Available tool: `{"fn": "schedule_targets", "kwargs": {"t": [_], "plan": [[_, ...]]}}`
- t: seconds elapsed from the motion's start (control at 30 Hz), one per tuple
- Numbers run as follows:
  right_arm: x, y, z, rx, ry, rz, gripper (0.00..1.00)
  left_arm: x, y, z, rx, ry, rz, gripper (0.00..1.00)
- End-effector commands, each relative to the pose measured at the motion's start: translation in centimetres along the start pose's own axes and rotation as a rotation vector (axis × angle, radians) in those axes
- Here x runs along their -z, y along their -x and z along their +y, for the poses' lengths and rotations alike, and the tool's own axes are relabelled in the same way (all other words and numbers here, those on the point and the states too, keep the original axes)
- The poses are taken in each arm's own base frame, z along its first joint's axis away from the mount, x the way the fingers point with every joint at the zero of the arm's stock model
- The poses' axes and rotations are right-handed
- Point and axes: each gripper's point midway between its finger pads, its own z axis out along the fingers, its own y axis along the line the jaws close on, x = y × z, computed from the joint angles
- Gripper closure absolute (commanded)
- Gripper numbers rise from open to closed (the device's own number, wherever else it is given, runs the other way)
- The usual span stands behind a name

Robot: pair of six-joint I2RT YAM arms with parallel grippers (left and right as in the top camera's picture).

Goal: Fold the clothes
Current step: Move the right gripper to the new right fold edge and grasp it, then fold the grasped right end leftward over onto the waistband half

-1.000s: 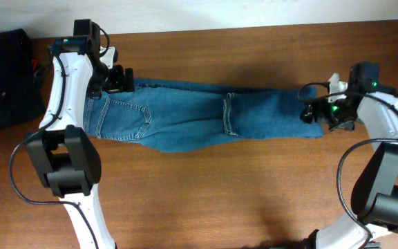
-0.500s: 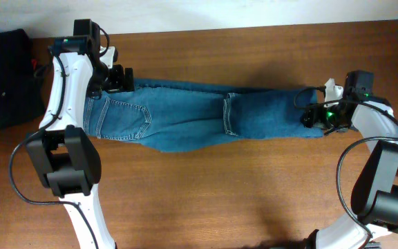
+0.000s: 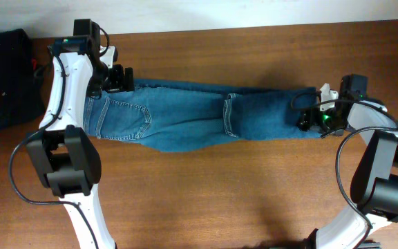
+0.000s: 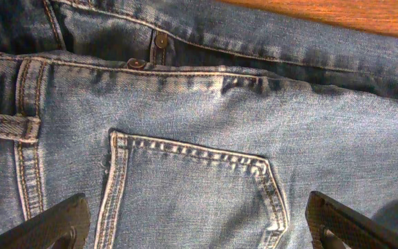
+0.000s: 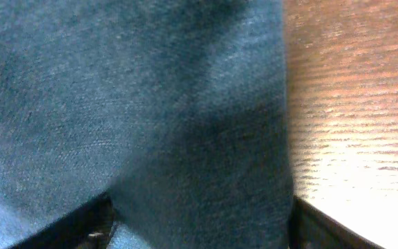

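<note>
The blue denim jeans (image 3: 185, 114) lie stretched across the wooden table (image 3: 254, 194), waist at the left and folded knees at the right, with the leg ends turned back to mid-length. My left gripper (image 3: 119, 78) is over the waistband's far edge. In the left wrist view it (image 4: 199, 225) is open, fingers (image 4: 54, 221) wide apart over the back pocket (image 4: 192, 187). My right gripper (image 3: 308, 119) is at the folded right end. In the right wrist view it (image 5: 199, 225) is open and low, with the denim edge (image 5: 150, 104) between its fingers (image 5: 323, 225).
A black garment pile (image 3: 2, 76) with a small red tag lies at the far left, beside the left arm. The table's back edge and a white wall run just behind the jeans. Bare wood (image 5: 351, 104) shows to the right of the folded knees.
My right gripper has moved down onto the folded right end of the jeans. The left arm and the jeans have not moved.
</note>
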Motion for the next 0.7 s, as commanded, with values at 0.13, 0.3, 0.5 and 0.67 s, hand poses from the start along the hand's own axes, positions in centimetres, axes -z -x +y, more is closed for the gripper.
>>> {"fn": "schedule_targets", "kwargs": {"t": [0.13,0.3,0.5,0.67], "plan": [[-0.4,-0.6,0.0,-0.009,0.02,0.015,0.92,0.1,0.9,0.2,0.001,-0.006,-0.029,0.01],[0.8,1.0,0.4,-0.004,0.04,-0.01,0.96,0.1,1.1,0.1,0.0,-0.007,-0.037,0.01],[6.4,5.2,-0.2,-0.023,0.023,-0.063,0.96,0.3,1.3,0.0,-0.001,-0.011,-0.043,0.01],[11.9,8.0,-1.3,-0.012,-0.004,-0.117,0.96,1.8,2.5,-0.5,-0.008,-0.031,-0.088,0.01]]}}
